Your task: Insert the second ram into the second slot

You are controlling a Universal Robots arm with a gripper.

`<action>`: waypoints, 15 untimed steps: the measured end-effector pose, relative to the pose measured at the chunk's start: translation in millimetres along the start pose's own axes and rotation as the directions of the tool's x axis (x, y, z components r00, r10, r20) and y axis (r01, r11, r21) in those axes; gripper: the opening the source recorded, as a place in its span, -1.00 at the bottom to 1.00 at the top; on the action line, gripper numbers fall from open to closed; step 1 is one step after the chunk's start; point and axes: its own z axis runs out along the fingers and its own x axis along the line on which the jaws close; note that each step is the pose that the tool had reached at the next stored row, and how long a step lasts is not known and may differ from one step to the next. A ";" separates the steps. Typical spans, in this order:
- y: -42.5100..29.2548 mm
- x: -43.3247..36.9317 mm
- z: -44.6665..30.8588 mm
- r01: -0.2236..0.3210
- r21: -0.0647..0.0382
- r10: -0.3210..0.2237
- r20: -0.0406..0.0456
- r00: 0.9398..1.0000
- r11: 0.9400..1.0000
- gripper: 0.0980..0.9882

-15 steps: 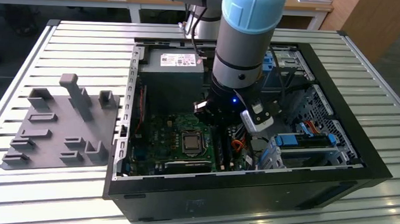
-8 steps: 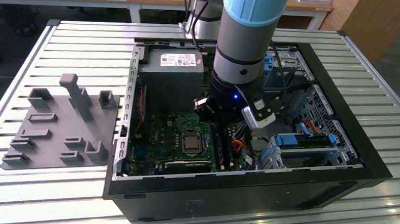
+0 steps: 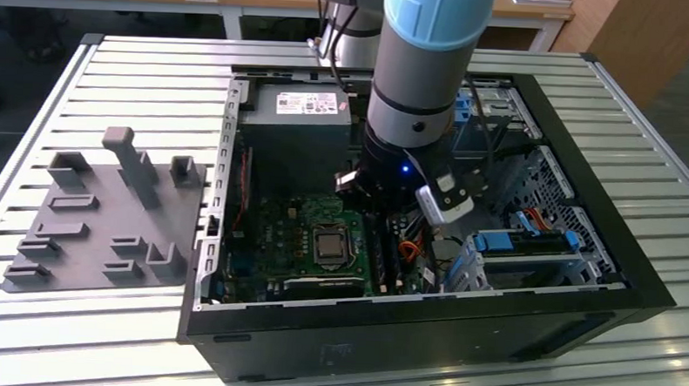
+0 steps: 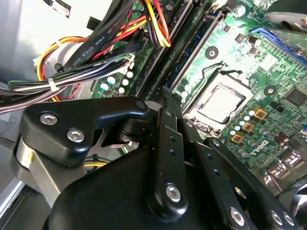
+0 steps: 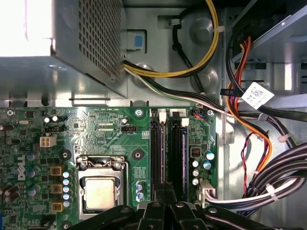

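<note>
Close in, black linkages of the gripper (image 5: 165,191) hanging over the board, tip just short of the two long dark memory slots (image 5: 168,143); same tip in the second wrist view (image 4: 165,103), with the slots (image 4: 192,48) running away beyond it. Clenched shut. The second ram is not in the grip; cannot tell whether it sits already in one of those slots.

Beside the slots, the processor socket (image 5: 100,191) with its pale metal cap, set in the green motherboard (image 5: 96,129); small white print scattered over the board, and a maker's mark at its edge, left unread. On the other side of the slots, bundled black, red, orange and yellow cables (image 5: 254,187), one carrying a white printed tag (image 5: 257,95).

Farther on, the grey perforated power supply (image 5: 62,43); in the exterior view a white printed sticker (image 3: 311,104) on its top.

Farther still, in the exterior view: the arm (image 3: 432,66) reaching straight down into the open black computer case (image 3: 621,257), blue drive brackets (image 3: 529,245) at the exterior view's right. Well apart, at the exterior view's left, a grey fixture tray (image 3: 99,217) with upright posts, lying on the slatted table (image 3: 140,79).
</note>
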 end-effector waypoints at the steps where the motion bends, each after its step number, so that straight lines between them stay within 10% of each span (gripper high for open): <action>1: 0.0 0.0 0.8 0.000 0.000 0.000 0.000 1.000 1.000 -0.98; 15: 0.0 0.0 5.5 0.000 -0.001 0.000 0.000 1.000 1.000 -0.98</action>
